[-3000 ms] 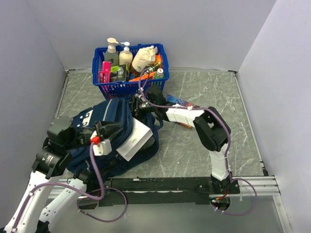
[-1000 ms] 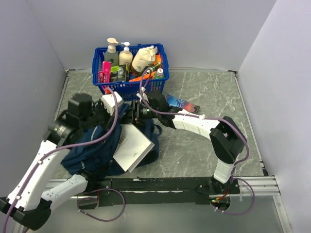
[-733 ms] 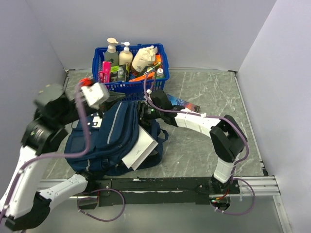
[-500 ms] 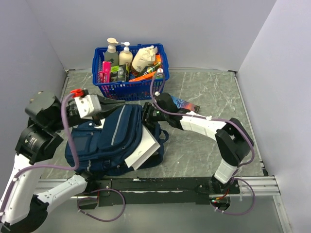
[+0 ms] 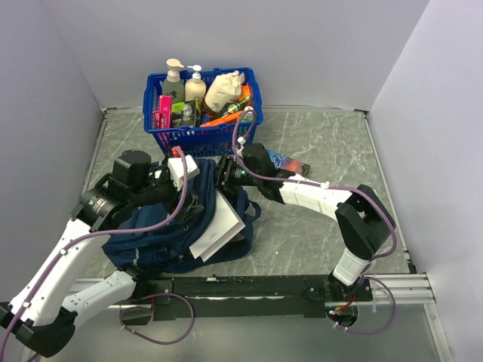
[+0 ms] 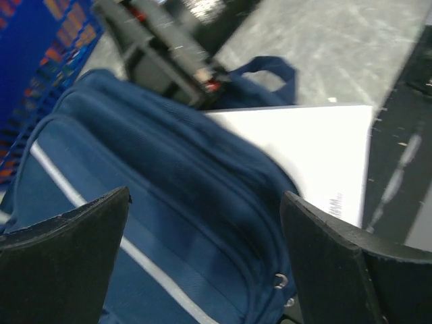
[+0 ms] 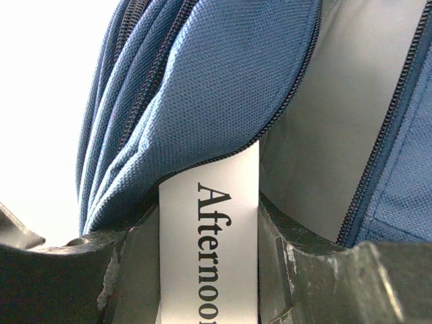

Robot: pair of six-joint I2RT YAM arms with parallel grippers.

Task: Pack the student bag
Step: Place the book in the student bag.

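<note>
The student bag (image 5: 162, 230) lies at the left front of the table, a navy backpack with a pale stripe (image 6: 88, 206). A white book (image 5: 216, 228) sticks out of its opening toward the right. My right gripper (image 5: 223, 175) is at the bag's mouth and is shut on the book's spine (image 7: 209, 229), which is printed with black letters. Blue bag fabric (image 7: 202, 81) folds over the spine. My left gripper (image 5: 190, 202) hovers over the bag's top, open; between its fingers (image 6: 67, 263) there is only the bag.
A blue mesh basket (image 5: 162, 134) holding bottles and packets stands at the back, just behind the bag. A colourful flat packet (image 5: 285, 161) lies on the table under the right arm. Grey walls close in the left, back and right sides.
My left gripper let go of the bag's upper fabric and opened, then swung back over the bag. The bag's top settled down over the book. The right gripper kept its hold.
</note>
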